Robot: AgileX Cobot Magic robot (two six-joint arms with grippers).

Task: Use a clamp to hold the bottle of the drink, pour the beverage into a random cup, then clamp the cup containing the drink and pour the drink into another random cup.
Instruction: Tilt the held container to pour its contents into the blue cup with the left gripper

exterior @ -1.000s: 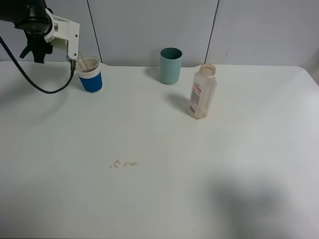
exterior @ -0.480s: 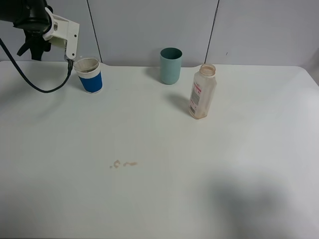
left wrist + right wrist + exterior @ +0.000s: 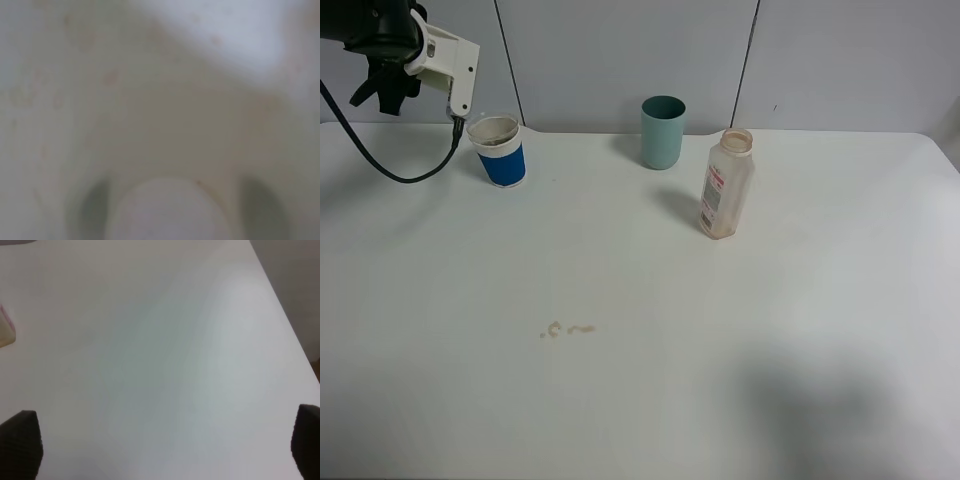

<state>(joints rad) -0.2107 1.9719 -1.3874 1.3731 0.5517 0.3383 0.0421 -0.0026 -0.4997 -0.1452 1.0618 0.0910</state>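
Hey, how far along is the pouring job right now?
Done, it seems: the bottle stands on the table, nearly empty, and the blue-and-white cup looks brownish inside. In hand: the left arm hangs near that cup, jaws shut; its wrist view is a pale blur, so what it holds is unclear. Left: probably little. Brown drops lie spilled.
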